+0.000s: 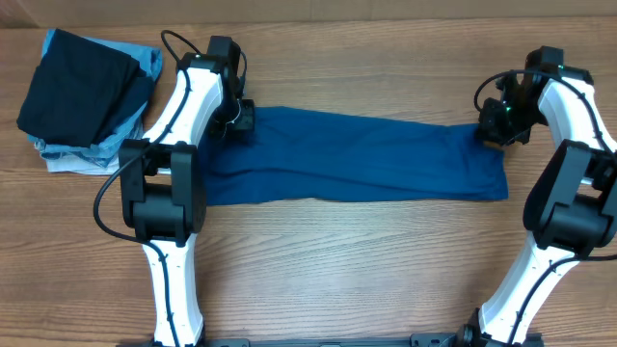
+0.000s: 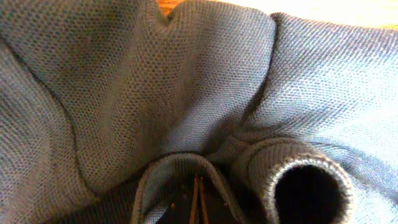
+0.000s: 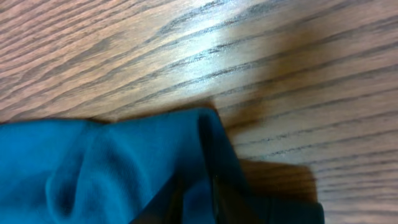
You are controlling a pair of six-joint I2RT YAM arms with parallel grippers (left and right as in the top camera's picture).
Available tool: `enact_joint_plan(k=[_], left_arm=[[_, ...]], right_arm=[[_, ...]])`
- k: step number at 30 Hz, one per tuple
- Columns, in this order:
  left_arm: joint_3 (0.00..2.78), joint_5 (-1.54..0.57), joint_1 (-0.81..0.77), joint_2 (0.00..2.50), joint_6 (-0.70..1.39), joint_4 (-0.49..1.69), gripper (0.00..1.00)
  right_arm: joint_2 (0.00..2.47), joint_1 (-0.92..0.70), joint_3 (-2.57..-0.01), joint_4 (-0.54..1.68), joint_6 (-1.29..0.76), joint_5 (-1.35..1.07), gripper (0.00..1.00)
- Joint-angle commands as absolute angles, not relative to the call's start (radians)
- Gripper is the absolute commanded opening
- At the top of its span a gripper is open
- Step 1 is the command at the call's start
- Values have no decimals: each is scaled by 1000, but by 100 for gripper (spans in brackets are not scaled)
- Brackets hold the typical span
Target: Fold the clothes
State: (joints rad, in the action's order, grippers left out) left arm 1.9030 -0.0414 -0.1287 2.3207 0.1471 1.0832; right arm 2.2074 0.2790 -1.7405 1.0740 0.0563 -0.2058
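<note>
The clothes [image 1: 357, 154], a royal-blue T-shirt, lie as one long folded strip across the middle of the wooden table [image 1: 337, 270]. My left gripper [image 1: 239, 118] sits at the strip's left end. In the left wrist view its jaws [image 2: 197, 202] are pressed together, with the knit fabric [image 2: 186, 74] bunched over and around them. My right gripper [image 1: 498, 130] is at the strip's far right corner. In the right wrist view its dark fingers [image 3: 198, 202] stand close on either side of a fold of the blue cloth [image 3: 112, 162], right at the shirt's edge.
A stack of other garments lies at the back left: a black one [image 1: 77, 87] on top of pale blue ones [image 1: 67, 159]. Bare wood shows in front of the strip and beside the right corner [image 3: 280, 74].
</note>
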Motion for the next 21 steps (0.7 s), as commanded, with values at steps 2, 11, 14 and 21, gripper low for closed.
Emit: enact_joint_plan(k=[2, 11, 14, 21], left_arm=[[1861, -26, -126, 2343, 135, 1099, 5], [1861, -22, -125, 2343, 135, 1099, 4], [1861, -15, -125, 2343, 134, 1099, 4], [1861, -15, -124, 2343, 134, 1103, 5]], right_arm=[[2170, 283, -1724, 1055, 60, -210, 4], [2169, 423, -1724, 1058, 57, -196, 5], [2169, 434, -1724, 1021, 57, -158, 4], [2142, 415, -1880, 1326, 38, -165, 13]])
